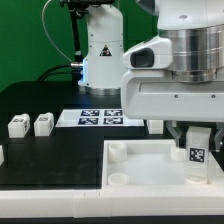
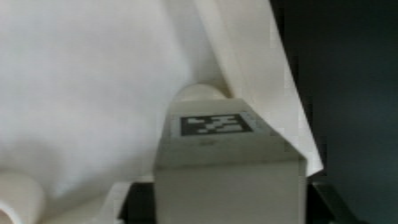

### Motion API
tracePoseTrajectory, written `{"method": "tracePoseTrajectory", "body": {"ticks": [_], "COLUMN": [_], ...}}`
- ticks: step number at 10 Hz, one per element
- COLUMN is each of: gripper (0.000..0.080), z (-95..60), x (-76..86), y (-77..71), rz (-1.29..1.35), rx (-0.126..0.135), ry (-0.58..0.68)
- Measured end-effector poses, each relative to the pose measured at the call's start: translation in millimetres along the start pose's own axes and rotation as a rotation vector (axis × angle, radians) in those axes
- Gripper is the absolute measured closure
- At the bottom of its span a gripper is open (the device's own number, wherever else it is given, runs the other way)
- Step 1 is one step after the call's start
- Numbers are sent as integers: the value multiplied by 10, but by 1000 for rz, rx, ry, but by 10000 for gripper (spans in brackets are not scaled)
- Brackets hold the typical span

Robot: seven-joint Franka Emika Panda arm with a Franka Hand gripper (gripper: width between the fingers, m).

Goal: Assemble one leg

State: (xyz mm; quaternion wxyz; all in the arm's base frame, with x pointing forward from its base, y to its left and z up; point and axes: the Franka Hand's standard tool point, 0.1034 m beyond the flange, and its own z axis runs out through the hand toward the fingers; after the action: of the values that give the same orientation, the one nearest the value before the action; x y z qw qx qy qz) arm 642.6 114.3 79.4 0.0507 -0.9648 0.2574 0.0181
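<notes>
My gripper (image 1: 197, 140) is shut on a leg (image 1: 197, 150), a small white post with a black-and-white tag on its side. It holds the leg upright at the right end of the large white tray-like piece (image 1: 140, 160), at or just above its surface; I cannot tell whether they touch. In the wrist view the leg (image 2: 222, 165) fills the space between the dark fingers (image 2: 135, 200), and the tray piece (image 2: 89, 90) lies behind it. Two more legs (image 1: 17, 126) (image 1: 42, 124) stand at the exterior view's left.
The marker board (image 1: 100, 117) lies on the black table behind the tray piece. A round socket (image 1: 118, 180) shows at the tray's near left corner. Another white part (image 1: 2, 155) shows at the far left edge. The arm's base (image 1: 100, 50) stands at the back.
</notes>
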Motion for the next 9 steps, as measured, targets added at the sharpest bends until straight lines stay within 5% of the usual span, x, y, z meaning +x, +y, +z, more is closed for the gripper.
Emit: {"method": "tracePoseTrajectory", "body": {"ticks": [3, 6, 9], "gripper": [505, 505, 505], "z": [6, 11, 19], "x": [-33, -28, -31], "y": [-27, -34, -30], "rz": [539, 980, 1049], "rx": [-4, 23, 24], "ry": [-4, -6, -8]}}
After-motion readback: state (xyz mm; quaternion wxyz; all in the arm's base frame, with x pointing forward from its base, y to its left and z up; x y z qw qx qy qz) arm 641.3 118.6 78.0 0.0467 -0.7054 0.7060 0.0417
